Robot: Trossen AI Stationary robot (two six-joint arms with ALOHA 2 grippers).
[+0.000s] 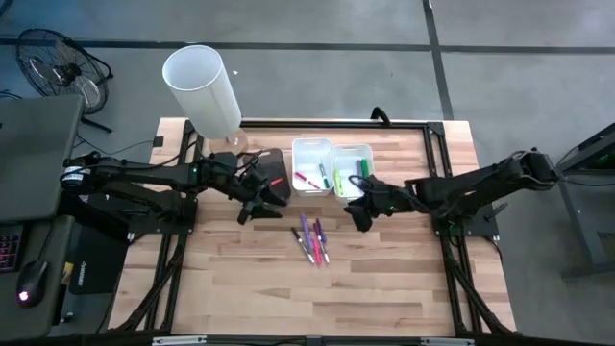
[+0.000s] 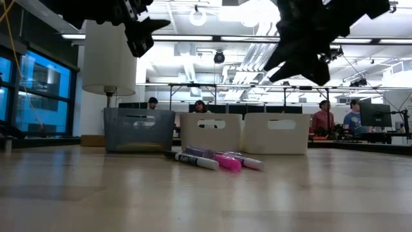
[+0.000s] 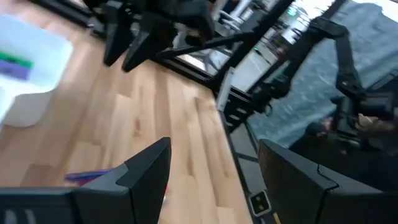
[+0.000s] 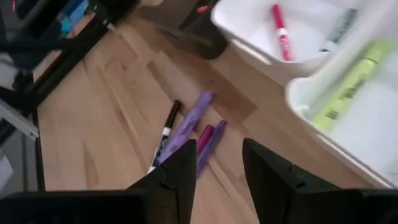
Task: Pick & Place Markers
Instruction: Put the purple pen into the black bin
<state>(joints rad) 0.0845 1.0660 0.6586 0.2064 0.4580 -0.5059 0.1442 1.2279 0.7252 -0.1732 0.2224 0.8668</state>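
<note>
**Markers, bins and two grippers on tabletop**

- Loose markers (image 1: 311,239): small cluster of purple, pink and one black-and-white, lying at tabletop (image 1: 240,288) centre, at 6 o'clock from the bins.
- Binned markers: a red one (image 4: 281,31) in the middle white bin (image 1: 311,165); a yellow-green one (image 4: 348,84) in the other white bin (image 1: 352,170).
- Dark bin (image 1: 272,174): at 9 o'clock from the white pair.
- Left gripper (image 1: 252,207): raised, at 10 o'clock from the cluster, fingers spread wide, empty.
- Right gripper (image 1: 359,213): raised, at 2 o'clock from the cluster, fingers narrowly parted, empty.
</note>
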